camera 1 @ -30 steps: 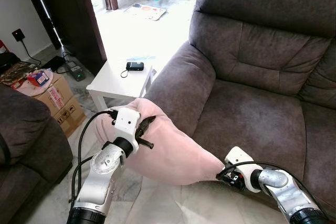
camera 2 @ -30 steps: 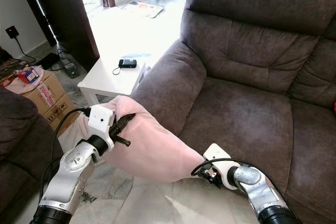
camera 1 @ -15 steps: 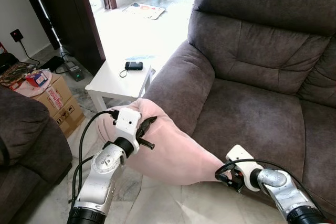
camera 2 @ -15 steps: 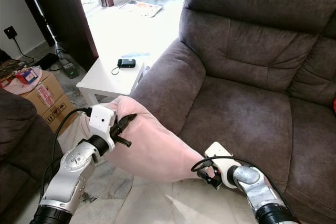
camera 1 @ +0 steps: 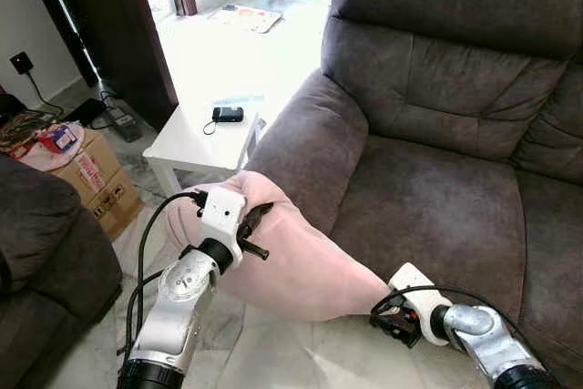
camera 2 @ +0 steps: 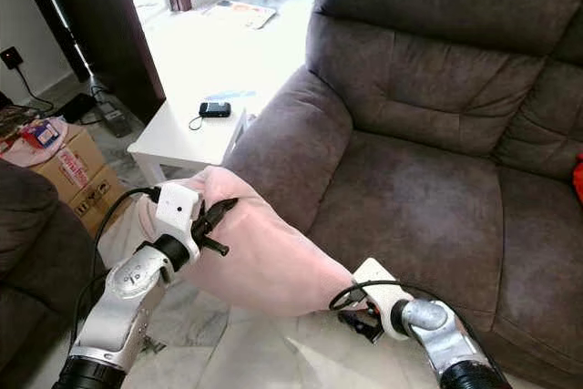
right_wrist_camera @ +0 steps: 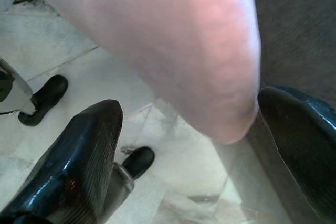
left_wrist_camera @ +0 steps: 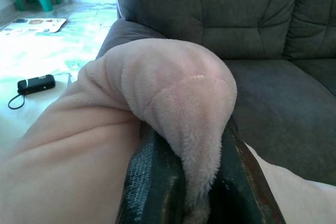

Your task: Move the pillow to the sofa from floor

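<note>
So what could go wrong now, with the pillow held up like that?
The left gripper pinches just one fold of the pink pillow, while the right gripper is open beside the far corner, not gripping it. That end could sag or the fold could slip, dropping the pillow to the floor. The pillow also hangs beside the sofa armrest and may catch on it.

Pink pillow (camera 1: pixel 301 266): soft plush fleece, matt. Sofa (camera 1: pixel 437 134): brown suede-like cloth. Floor (camera 1: pixel 301 357): glossy marble tile. Tabletop (camera 1: pixel 196 138): smooth white. Cardboard box (camera 1: pixel 96 179).
</note>
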Controlling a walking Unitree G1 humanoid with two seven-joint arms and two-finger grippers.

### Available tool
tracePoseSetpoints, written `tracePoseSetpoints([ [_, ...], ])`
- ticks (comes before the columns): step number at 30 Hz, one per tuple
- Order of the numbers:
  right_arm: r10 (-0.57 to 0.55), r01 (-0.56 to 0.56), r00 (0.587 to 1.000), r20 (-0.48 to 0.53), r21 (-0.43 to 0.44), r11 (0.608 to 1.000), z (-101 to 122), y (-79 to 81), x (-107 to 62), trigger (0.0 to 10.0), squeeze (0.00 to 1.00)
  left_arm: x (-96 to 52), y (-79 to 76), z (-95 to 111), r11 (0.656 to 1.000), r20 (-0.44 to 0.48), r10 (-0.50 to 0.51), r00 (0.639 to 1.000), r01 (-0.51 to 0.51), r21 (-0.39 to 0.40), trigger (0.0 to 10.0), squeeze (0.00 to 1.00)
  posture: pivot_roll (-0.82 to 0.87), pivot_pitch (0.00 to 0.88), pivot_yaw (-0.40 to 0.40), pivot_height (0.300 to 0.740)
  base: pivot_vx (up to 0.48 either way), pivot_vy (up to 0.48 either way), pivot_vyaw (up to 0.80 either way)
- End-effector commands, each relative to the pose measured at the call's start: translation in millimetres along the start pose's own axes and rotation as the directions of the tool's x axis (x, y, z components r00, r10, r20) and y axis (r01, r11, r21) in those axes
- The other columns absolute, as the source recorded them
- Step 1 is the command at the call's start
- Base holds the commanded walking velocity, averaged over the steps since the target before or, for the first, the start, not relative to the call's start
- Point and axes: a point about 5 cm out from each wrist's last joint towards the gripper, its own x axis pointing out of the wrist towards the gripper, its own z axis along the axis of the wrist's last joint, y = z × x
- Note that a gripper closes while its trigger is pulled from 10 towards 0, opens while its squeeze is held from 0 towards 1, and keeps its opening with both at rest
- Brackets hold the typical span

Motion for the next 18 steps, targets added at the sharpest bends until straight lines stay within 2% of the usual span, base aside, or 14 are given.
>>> tracePoseSetpoints([
  [1, -0.012, 0.012, 1.000, -0.005, -0.001, 1.000, -2.3, 2.4, 2.2, 10.0, 0.98, 6.2, -3.1, 19.0, 0.999, 0.080, -0.035, 0.996, 0.034, 0.014, 10.0, 0.00, 0.13, 0.091, 0.016, 0.740, 0.000, 0.000, 0.00],
  [2, -0.013, 0.013, 1.000, -0.004, -0.001, 1.000, -2.3, 2.4, 2.2, 10.0, 0.98, 6.1, -3.0, 19.0, 0.999, 0.080, -0.035, 0.996, 0.034, 0.014, 10.0, 0.00, 0.13, 0.091, 0.016, 0.740, 0.000, 0.000, 0.00],
  [3, -0.013, 0.013, 1.000, -0.004, -0.001, 1.000, -2.3, 2.4, 2.3, 10.0, 0.20, 6.1, -3.0, 19.0, 0.999, 0.080, -0.035, 0.996, 0.034, 0.014, 10.0, 0.00, 0.13, 0.091, 0.016, 0.740, 0.000, 0.000, 0.00],
  [4, -0.023, 0.023, 1.000, -0.006, 0.006, 1.000, -2.1, 3.7, 4.2, 10.0, 0.00, 6.0, -3.4, 18.7, 0.999, 0.078, -0.037, 0.996, 0.036, 0.012, 10.0, 0.00, 0.13, 0.092, 0.017, 0.740, 0.000, 0.000, 0.00],
  [7, -0.034, 0.034, 0.999, 0.003, 0.034, 0.999, -1.6, 6.3, 7.3, 10.0, 0.00, 5.1, -4.1, 17.7, 0.999, 0.074, -0.040, 0.996, 0.040, 0.007, 10.0, 0.00, 0.13, 0.096, 0.017, 0.740, 0.000, 0.000, 0.00],
  [18, 0.002, -0.002, 1.000, -0.010, 0.039, 0.999, -5.8, 15.5, 12.8, 10.0, 0.00, 5.5, -3.7, 18.0, 0.999, 0.073, -0.045, 0.996, 0.045, 0.003, 10.0, 0.00, 0.14, 0.100, 0.016, 0.740, 0.000, 0.000, 0.00],
])
